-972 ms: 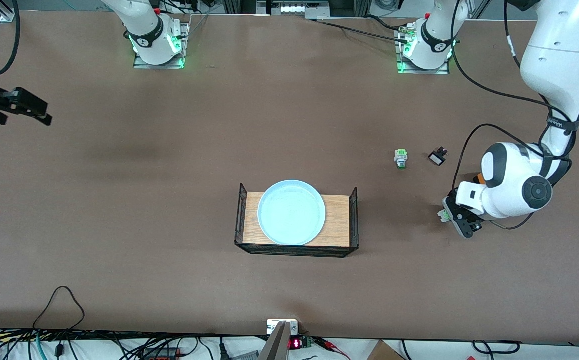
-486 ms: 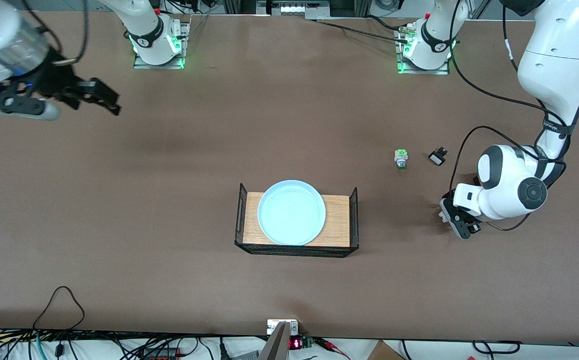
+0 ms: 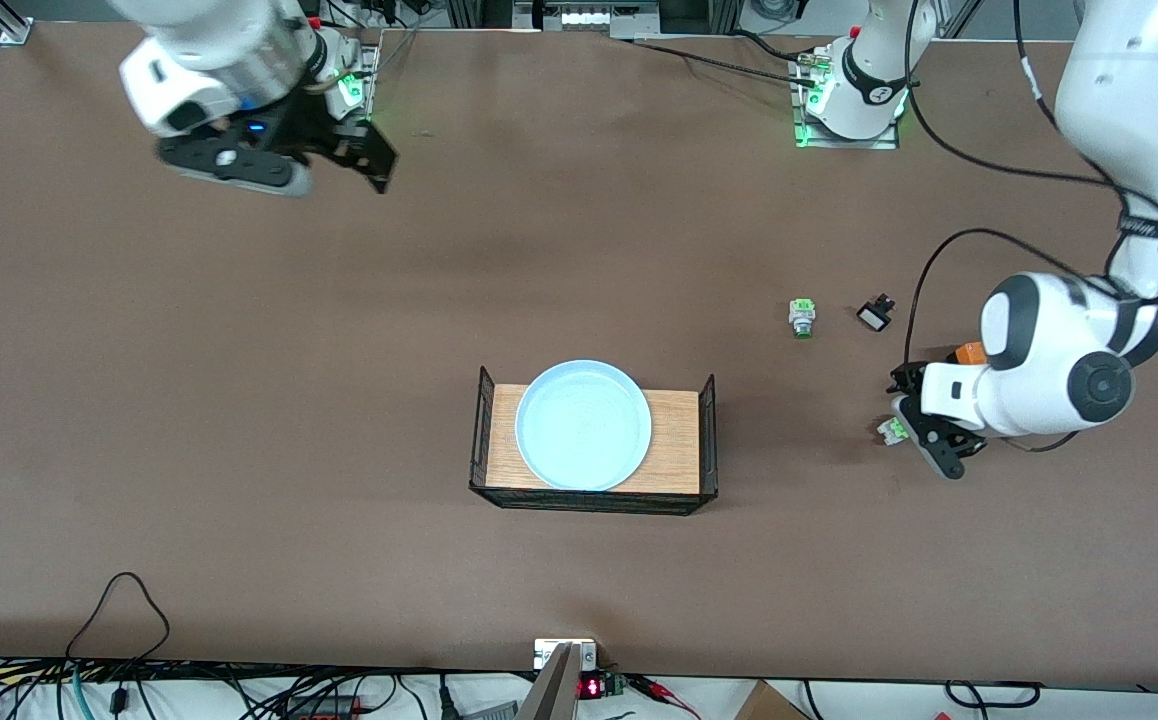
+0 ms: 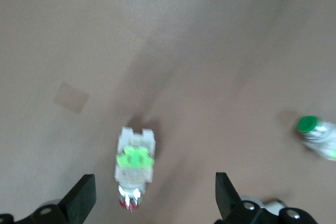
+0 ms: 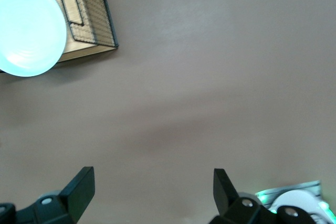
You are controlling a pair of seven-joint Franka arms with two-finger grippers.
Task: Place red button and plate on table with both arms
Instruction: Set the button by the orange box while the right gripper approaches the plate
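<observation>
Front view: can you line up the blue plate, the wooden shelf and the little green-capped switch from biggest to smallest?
1. Wooden shelf, widest, sticking out past the plate at both ends.
2. Plate, resting on the shelf.
3. Green-capped switch, tiny, on the table.

The left gripper (image 3: 924, 440) has spread its fingers, leaving the red button (image 4: 134, 167) lying between them; the right gripper (image 3: 339, 165) swung in over the table (image 3: 239, 400).
</observation>
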